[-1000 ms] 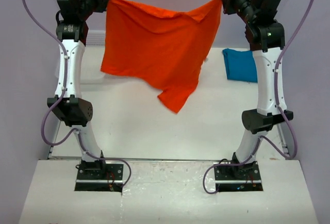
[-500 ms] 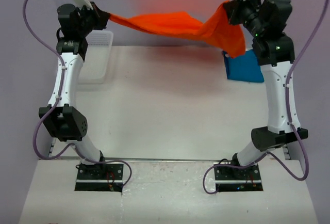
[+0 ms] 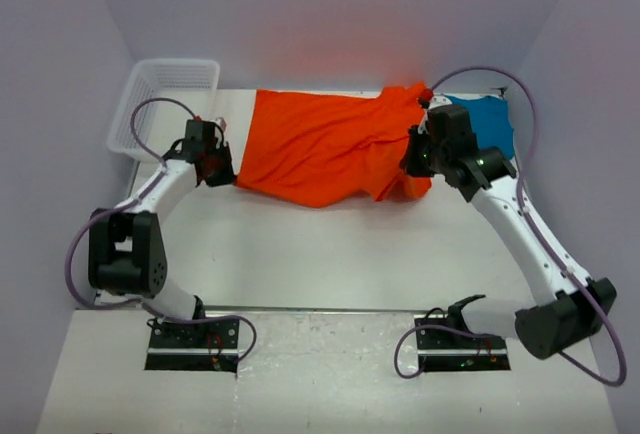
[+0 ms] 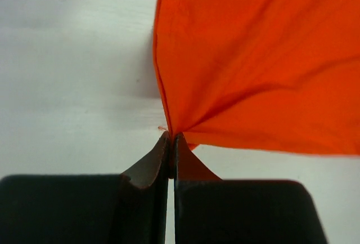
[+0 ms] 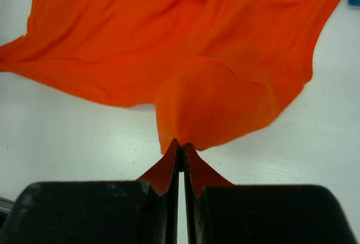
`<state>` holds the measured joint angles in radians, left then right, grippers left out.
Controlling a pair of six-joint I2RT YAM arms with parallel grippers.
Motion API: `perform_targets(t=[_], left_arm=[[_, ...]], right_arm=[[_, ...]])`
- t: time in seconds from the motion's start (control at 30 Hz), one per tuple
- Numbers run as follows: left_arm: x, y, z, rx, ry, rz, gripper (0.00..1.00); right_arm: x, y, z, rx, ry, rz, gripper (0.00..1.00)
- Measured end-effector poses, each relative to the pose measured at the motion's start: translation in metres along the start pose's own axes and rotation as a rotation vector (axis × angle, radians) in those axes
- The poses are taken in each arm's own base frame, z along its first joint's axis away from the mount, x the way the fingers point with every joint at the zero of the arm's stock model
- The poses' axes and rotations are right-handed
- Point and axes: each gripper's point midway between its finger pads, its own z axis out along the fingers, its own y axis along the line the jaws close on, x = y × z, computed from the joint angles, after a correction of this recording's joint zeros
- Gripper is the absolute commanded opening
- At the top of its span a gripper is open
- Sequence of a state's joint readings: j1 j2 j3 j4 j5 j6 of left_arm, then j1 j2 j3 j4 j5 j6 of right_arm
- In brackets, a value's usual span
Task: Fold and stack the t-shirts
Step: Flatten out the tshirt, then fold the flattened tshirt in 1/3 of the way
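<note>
My left claw (image 3: 228,178) is pinched fully together on the near-left corner of the orange-red t-shirt (image 3: 320,149). In my left wrist view the two fingers meet with only a thin wedge of cloth between them, and the fabric fans out from that pinch in taut creases. The claw sits low, a little above the white surface (image 3: 330,244).

My right claw (image 3: 412,166) is likewise closed all the way, gripping a bunched fold at the shirt's near-right edge. My right wrist view shows a small rounded puff of orange cloth swelling just beyond the fingertips.

The orange-red t-shirt lies spread across the far middle of the surface, stretched between my two claws. It is rumpled, with long wrinkles running across it and a thicker heap at its right end.

The teal-blue t-shirt (image 3: 492,119) lies folded at the far right, just behind my right arm and beside the orange one. I cannot tell whether the two touch.

A white mesh basket (image 3: 170,63) stands at the far-left corner, apart from the orange shirt.
</note>
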<state>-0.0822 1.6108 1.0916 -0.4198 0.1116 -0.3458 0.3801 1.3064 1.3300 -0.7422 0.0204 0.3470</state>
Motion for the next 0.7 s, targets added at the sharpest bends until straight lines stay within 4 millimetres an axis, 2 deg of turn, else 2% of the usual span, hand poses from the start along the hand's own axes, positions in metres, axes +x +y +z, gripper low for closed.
perform_targets(t=[0.07,0.13,0.2,0.3,0.4,0.53,0.63,0.7], left_arm=[[0.009,0.009,-0.023,-0.048,-0.029,-0.008,0.00],[0.004,0.019,-0.049,-0.103,-0.103,-0.022,0.00],[-0.001,0.028,-0.071,-0.153,-0.179,-0.044,0.00],[0.004,0.042,-0.091,-0.221,-0.241,-0.088,0.00],[0.022,0.054,-0.094,-0.263,-0.236,-0.117,0.00],[0.054,0.064,-0.083,-0.291,-0.154,-0.132,0.00],[0.076,0.069,-0.077,-0.309,-0.091,-0.137,0.00],[0.083,0.070,-0.075,-0.316,-0.066,-0.137,0.00]], right_arm=[[0.002,-0.003,-0.024,0.003,-0.049,0.017,0.00],[0.010,-0.009,-0.045,0.011,-0.084,0.033,0.00],[0.021,-0.015,-0.058,0.022,-0.091,0.048,0.00],[0.043,-0.026,-0.069,0.054,-0.058,0.073,0.00],[0.069,-0.037,-0.067,0.093,-0.006,0.099,0.00],[0.109,-0.049,-0.059,0.134,0.102,0.118,0.00],[0.129,-0.052,-0.057,0.136,0.150,0.133,0.00],[0.137,-0.052,-0.058,0.132,0.163,0.140,0.00]])
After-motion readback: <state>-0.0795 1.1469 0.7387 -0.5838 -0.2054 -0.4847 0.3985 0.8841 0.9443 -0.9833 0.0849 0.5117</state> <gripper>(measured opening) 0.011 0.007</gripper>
